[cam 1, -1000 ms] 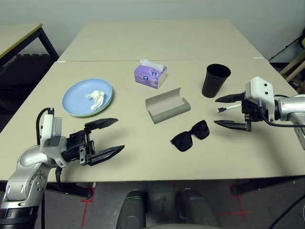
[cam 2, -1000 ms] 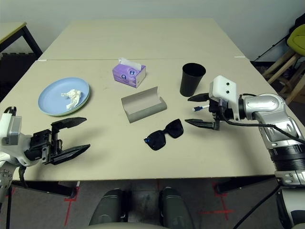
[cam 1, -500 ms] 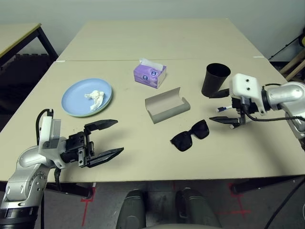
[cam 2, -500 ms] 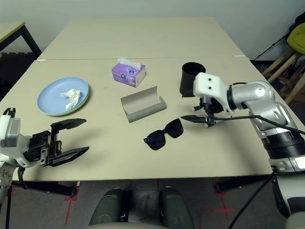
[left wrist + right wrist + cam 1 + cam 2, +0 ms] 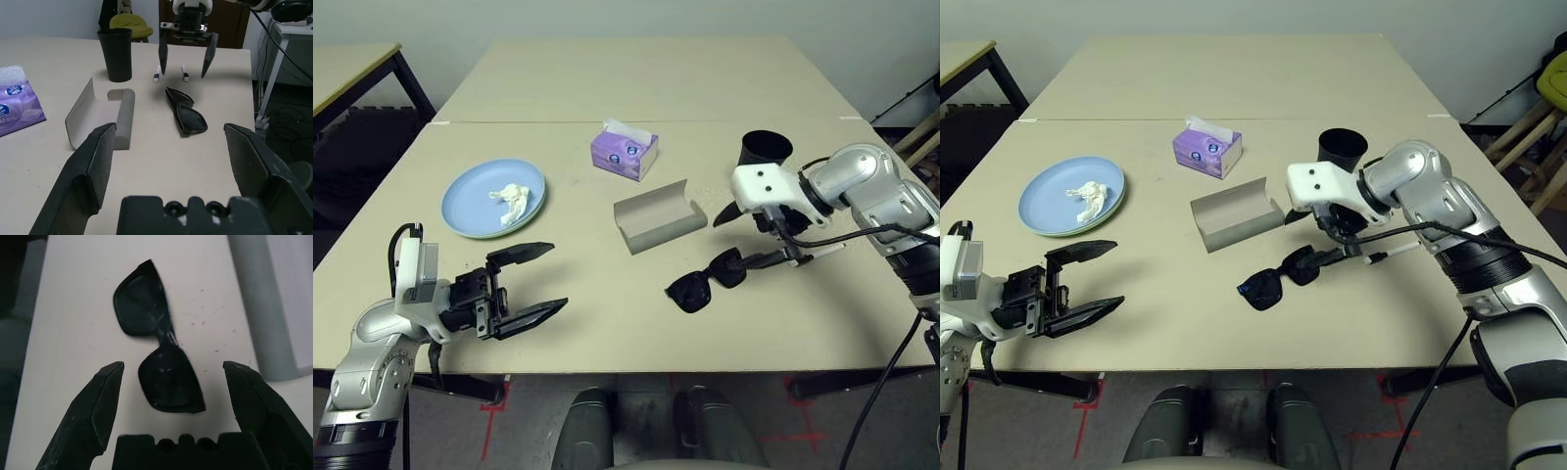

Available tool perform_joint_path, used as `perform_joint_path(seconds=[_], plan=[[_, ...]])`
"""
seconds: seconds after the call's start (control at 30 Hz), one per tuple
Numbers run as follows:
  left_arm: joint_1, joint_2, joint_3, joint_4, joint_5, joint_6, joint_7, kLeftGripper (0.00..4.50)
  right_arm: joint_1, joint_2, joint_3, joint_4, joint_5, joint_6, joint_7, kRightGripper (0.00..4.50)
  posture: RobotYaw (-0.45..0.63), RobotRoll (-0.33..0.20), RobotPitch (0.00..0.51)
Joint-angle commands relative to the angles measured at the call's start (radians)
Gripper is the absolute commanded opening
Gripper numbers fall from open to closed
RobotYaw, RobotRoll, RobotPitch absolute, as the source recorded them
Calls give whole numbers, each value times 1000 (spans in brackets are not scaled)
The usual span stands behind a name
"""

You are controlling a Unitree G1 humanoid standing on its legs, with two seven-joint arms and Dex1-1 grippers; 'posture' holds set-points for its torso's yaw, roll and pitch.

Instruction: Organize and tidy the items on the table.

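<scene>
Black sunglasses (image 5: 705, 279) lie folded near the table's (image 5: 607, 333) front middle. My right gripper (image 5: 744, 238) hangs open just above their right lens; in the right wrist view the sunglasses (image 5: 159, 347) lie between its fingers. An open grey glasses case (image 5: 658, 215) sits left of it and a black tumbler (image 5: 764, 152) stands behind. Two white pens (image 5: 156, 77) lie under the right wrist. A light blue plate (image 5: 470, 201) on a green one holds crumpled tissue (image 5: 512, 201). The purple tissue box (image 5: 624, 154) stands further back. My left gripper (image 5: 543, 279) is open and empty near the front left.
A second beige table (image 5: 636, 78) adjoins the far edge, and a black-legged table (image 5: 352, 73) stands at the far left. Cables (image 5: 891, 352) hang from the right arm past the table's right edge. A stool (image 5: 1552, 83) stands off to the right.
My right gripper has swung left from beside the pens and tumbler and turned down over the sunglasses, still open. The left arm has not moved.
</scene>
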State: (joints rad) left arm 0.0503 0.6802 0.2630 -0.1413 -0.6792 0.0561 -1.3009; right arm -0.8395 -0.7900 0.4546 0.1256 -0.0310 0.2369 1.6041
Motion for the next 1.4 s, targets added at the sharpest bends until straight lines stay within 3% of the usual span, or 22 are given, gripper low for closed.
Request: perform_joint_path(seconds=[0.03,0.4,0.8,1.4], plan=[[-7,-4,-12,0,17,-5,3,4478,-19,8,33,-11,-25,-20,10,4500,110,0,68],[-8,-6,-16,-24,15,1,22,4478,-20,50,92,-27,-71,-67,10,4500,121,0,65],[-4,-9,-29,-63,19,17,66,4478,-25,112,154,4,-199,-157,-13,4500,136,0,69],[-9,-17,-61,-96,28,21,128,4478,-44,144,171,28,-311,-206,-38,4500,147,0,70]])
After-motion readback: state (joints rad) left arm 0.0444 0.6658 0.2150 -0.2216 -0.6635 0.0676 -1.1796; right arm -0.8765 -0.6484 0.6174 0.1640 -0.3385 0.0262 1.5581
